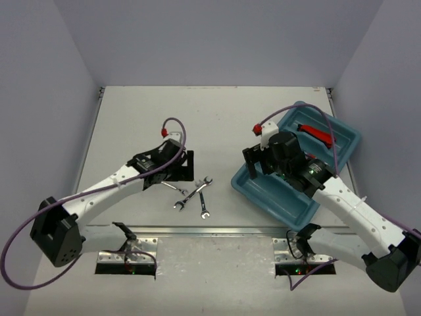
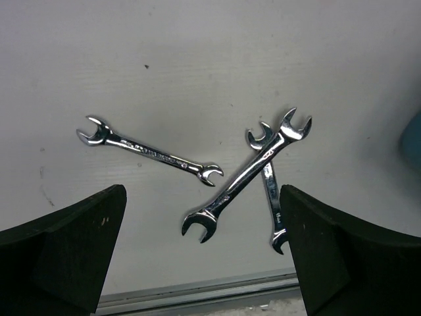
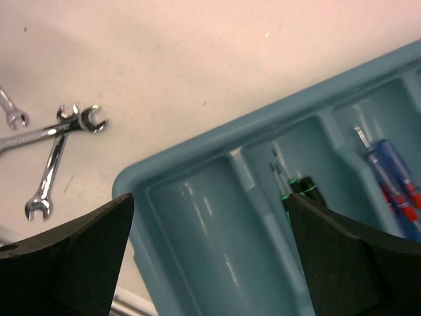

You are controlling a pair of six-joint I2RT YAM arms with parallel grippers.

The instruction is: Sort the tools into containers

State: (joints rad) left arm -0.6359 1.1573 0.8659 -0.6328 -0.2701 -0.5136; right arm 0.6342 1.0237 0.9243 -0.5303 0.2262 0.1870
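Note:
Three small silver wrenches lie on the table: one alone (image 2: 151, 155) and two crossed, a longer one (image 2: 247, 181) on top of a shorter one (image 2: 271, 197). In the top view they sit near the front edge (image 1: 193, 192). My left gripper (image 2: 204, 253) hovers open just above them, holding nothing. The teal tray (image 3: 197, 148) stands at the right. It holds black and green screwdrivers (image 3: 299, 187), blue-handled ones (image 3: 395, 178) and a red-handled tool (image 1: 314, 133). My right gripper (image 3: 210, 253) is open and empty over the tray's bare end compartment.
A metal rail (image 1: 217, 230) runs along the table's near edge, just in front of the wrenches. The tray (image 1: 263, 194) lies at an angle, its near corner close to that rail. Purple cables loop off both wrists. Grey walls close in the table on three sides.

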